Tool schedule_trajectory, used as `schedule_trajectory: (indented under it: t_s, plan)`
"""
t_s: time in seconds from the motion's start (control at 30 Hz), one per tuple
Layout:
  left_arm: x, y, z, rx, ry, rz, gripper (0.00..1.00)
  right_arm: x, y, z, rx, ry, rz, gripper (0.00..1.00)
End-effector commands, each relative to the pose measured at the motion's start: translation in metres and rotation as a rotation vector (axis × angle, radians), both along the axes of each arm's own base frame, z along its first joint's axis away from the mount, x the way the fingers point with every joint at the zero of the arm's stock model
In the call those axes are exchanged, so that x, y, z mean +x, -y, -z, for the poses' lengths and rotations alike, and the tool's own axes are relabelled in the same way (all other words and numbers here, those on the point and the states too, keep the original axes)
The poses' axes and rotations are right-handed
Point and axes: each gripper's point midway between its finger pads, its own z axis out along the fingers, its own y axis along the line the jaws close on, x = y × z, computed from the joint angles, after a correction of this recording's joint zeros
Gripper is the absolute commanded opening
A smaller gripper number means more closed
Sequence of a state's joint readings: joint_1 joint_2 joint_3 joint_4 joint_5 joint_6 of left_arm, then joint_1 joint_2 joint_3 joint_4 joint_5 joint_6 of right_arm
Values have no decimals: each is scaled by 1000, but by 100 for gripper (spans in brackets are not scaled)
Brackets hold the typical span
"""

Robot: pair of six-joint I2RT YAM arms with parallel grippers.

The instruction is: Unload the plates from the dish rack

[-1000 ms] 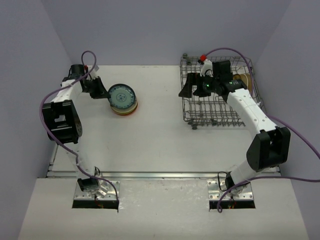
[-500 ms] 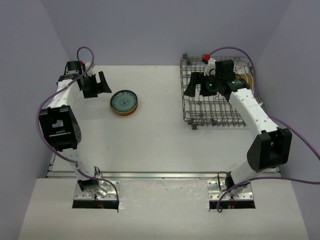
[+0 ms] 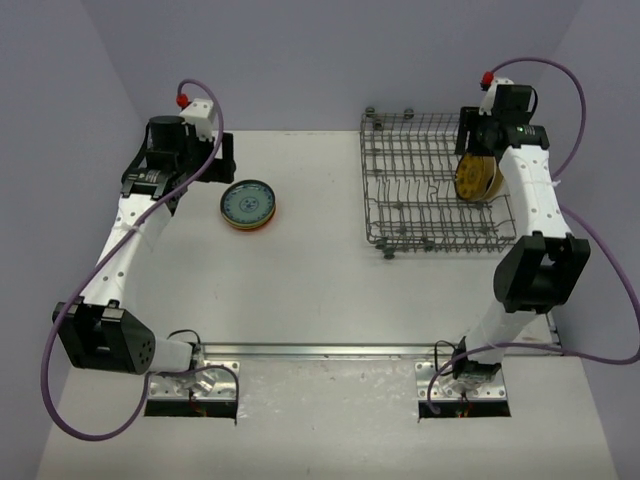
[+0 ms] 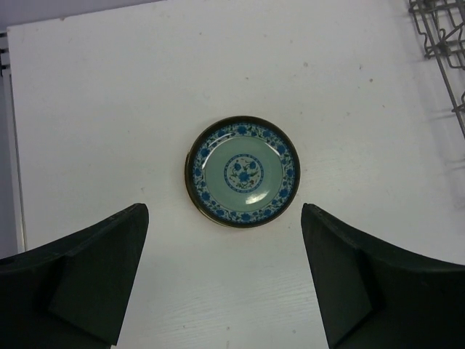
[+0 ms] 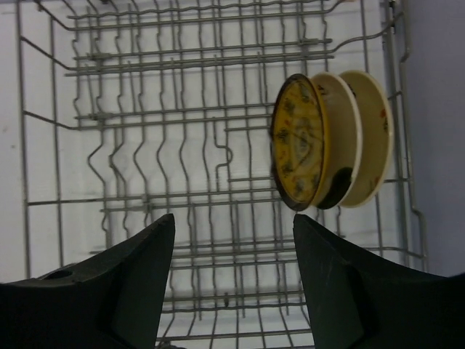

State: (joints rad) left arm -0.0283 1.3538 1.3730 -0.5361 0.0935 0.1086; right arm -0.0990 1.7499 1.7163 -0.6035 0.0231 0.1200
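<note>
The grey wire dish rack point(image 3: 420, 200) stands at the right back of the table. Three plates stand on edge in its right end: a yellow patterned one point(image 5: 299, 149) and two beige ones point(image 5: 369, 138) behind it. My right gripper point(image 5: 232, 222) hovers open above the rack point(image 5: 182, 109), just left of the yellow plate point(image 3: 477, 178), holding nothing. On the left, a pale blue patterned plate point(image 4: 243, 172) lies flat on top of a small stack point(image 3: 250, 205). My left gripper point(image 4: 224, 218) is open and raised short of it, touching nothing.
The rack's left and middle slots hold no plates. A corner of the rack point(image 4: 439, 43) shows at the top right of the left wrist view. Purple walls close in the table on the left, back and right.
My left gripper let go of the blue plate onto the stack and drew back and up. My right arm swung from the rack's left side to its right end, by the standing plates.
</note>
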Motion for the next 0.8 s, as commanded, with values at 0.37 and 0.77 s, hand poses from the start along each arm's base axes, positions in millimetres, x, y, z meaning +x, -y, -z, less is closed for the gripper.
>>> schedule_trajectory:
  t_s: [0.37, 0.77]
  plan:
    - [7, -4, 19, 51, -1, -45, 83, 44, 67, 40, -151, -143, 106, 55]
    - [8, -4, 29, 55, -12, -41, 83, 57, 78, 65, -142, -176, 122, 52]
